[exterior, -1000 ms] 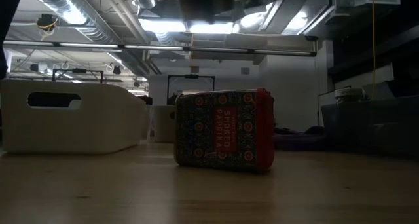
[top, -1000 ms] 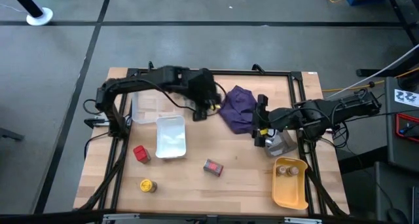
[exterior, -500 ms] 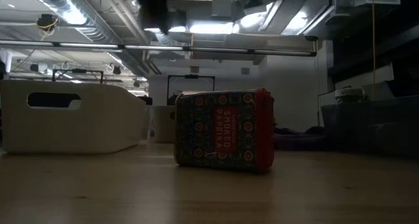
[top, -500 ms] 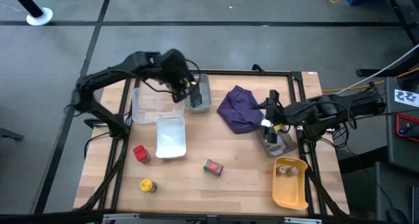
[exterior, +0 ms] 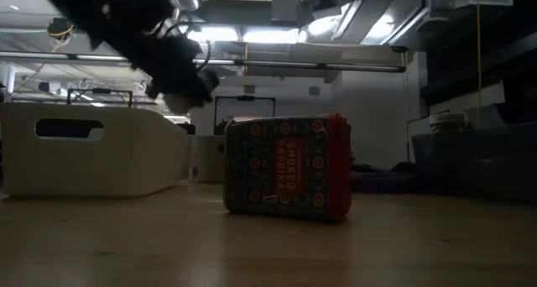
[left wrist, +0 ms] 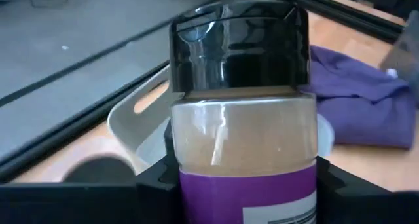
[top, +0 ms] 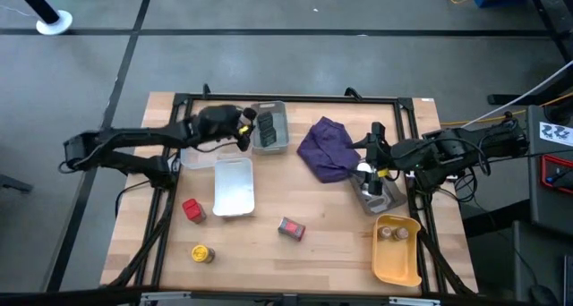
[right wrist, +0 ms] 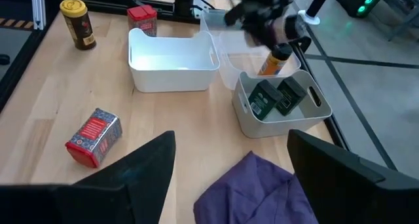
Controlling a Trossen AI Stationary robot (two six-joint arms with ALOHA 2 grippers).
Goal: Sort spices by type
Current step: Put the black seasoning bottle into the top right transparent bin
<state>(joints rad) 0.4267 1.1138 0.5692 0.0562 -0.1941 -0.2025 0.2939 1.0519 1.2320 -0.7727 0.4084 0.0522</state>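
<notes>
Above the clear tray [top: 199,149], the left gripper [top: 240,127] held a purple-labelled, black-capped spice jar [left wrist: 239,112] clamped between its fingers, beside the grey tray [right wrist: 278,109] holding two dark tins [right wrist: 276,97]. The right gripper [top: 372,158] hung spread wide, empty, near the purple cloth [top: 327,147]. On the wooden table [top: 331,239], the paprika tin [exterior: 287,176] lay in open space.

Left gripper [top: 243,127] fingers clamped; right gripper [top: 370,167] fingers spread

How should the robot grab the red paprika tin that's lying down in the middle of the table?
Come straight down on the smoked paprika tin. It lies on one long narrow side, so close the fingers across its two broad faces; they are flat, parallel and free of anything nearby.
</notes>
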